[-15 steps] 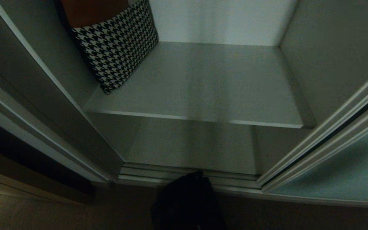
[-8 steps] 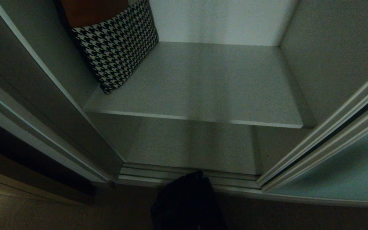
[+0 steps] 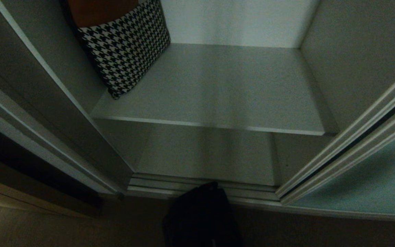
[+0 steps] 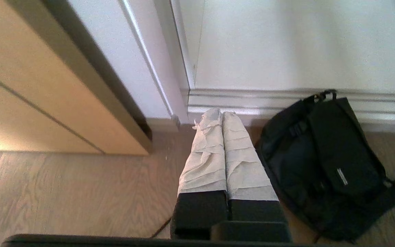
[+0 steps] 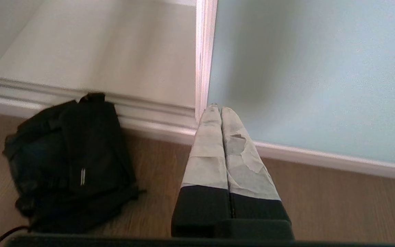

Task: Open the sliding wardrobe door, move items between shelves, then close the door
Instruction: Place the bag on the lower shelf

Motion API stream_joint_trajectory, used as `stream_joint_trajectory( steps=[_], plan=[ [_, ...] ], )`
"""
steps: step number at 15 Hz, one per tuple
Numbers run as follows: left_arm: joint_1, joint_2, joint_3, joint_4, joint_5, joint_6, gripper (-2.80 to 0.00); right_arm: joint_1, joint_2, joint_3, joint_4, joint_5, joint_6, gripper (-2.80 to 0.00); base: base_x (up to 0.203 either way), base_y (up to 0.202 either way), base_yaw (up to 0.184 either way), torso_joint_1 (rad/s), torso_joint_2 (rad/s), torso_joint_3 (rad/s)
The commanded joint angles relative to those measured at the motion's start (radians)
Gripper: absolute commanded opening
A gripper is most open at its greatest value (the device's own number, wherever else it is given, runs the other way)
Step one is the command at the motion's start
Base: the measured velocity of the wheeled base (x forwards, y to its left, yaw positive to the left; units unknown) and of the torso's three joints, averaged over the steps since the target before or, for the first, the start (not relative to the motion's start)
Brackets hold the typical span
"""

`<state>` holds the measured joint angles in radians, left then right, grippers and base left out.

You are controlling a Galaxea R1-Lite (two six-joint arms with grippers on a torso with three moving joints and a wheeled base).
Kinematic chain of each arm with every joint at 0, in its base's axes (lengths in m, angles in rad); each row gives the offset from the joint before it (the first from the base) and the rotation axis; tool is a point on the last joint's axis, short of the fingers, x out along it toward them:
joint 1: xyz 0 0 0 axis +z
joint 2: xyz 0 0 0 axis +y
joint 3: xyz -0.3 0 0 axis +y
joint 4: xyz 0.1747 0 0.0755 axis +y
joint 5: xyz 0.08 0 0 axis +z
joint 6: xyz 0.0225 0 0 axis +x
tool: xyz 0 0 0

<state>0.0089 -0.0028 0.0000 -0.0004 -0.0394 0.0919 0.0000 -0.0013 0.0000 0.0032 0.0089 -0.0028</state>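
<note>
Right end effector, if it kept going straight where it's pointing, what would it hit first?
Probably the sliding wardrobe door, near its frame edge; the right end effector points there, though depth is unclear.

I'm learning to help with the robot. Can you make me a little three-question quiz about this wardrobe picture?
1. True or false: the black bag lies on the wooden floor, not on a shelf.
2. Which pattern does the cushion on the upper shelf have? A stripes, B houndstooth, C dots.
3. Fill in: the sliding wardrobe door is pale ____.

Key: 1 true; 2 B; 3 teal.
</note>
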Motion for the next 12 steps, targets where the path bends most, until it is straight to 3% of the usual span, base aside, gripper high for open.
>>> stream_joint_trajectory(
  steps=[1, 6, 12],
  plan=[
    [0.000, 0.003, 0.000, 0.000, -0.001, 0.000, -2.80, 0.000, 0.001, 0.000, 0.000, 0.000, 0.000, -2.80, -0.173, 0.000, 0.001, -0.001, 0.00, 0.003],
    [0.000, 0.003, 0.000, -0.001, -0.001, -0.001, -2.80, 0.000, 0.001, 0.000, 0.000, 0.000, 0.000, -2.80, -0.173, 0.000, -0.002, 0.001, 0.00, 0.002],
    [0.000, 0.003, 0.000, -0.001, 0.003, -0.006, -2.80, 0.000, 0.001, 0.000, 0.000, 0.000, 0.000, -2.80, 0.000, 0.000, 0.000, 0.000, 0.00, 0.000]
  ],
)
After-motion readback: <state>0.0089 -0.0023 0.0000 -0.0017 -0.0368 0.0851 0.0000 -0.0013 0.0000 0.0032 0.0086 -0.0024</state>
